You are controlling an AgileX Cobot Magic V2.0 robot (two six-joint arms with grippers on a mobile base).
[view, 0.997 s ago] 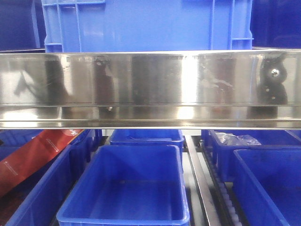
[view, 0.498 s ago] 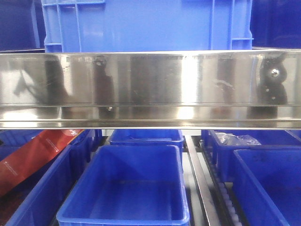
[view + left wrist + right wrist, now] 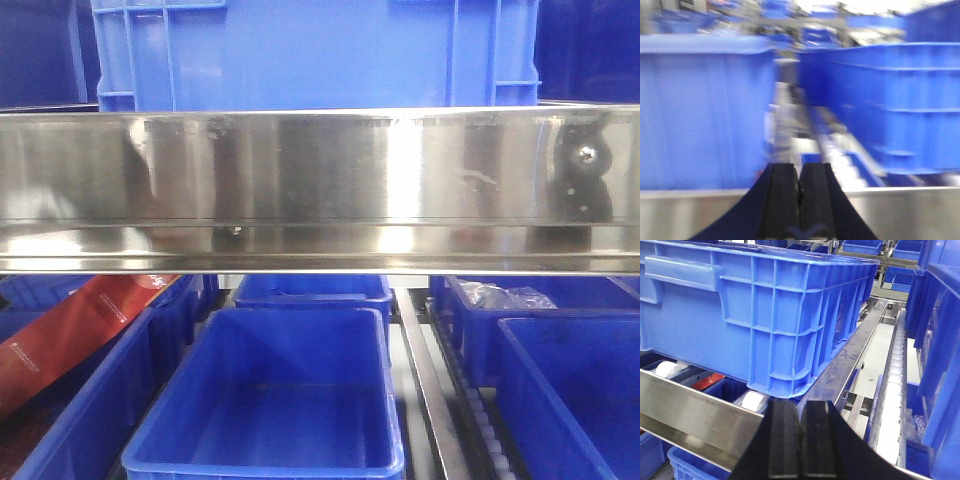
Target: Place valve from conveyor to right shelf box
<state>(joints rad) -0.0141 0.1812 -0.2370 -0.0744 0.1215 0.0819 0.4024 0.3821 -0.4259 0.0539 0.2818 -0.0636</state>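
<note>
The valve and the conveyor are out of view in every frame. My left gripper [image 3: 799,167] is shut with nothing between its black fingers; it points over a steel rail toward blurred blue boxes. In the right wrist view my right gripper [image 3: 799,407] is also shut and empty, held above a steel shelf rail [image 3: 695,410] and just below the corner of a large blue crate [image 3: 755,310]. Blue shelf boxes fill the front view, one in the middle [image 3: 265,400] and one at the lower right [image 3: 580,400]. I cannot tell which is the right shelf box.
A wide shiny steel shelf beam [image 3: 320,190] crosses the front view, with a big blue crate [image 3: 320,50] on top. A red packet [image 3: 70,335] lies in the lower left box. A clear plastic bag [image 3: 500,295] sits in a box behind. White rollers [image 3: 892,390] run along the right.
The dark reflections on the left part of the steel beam have shifted and faded. The front view has nudged slightly. The boxes stand as before.
</note>
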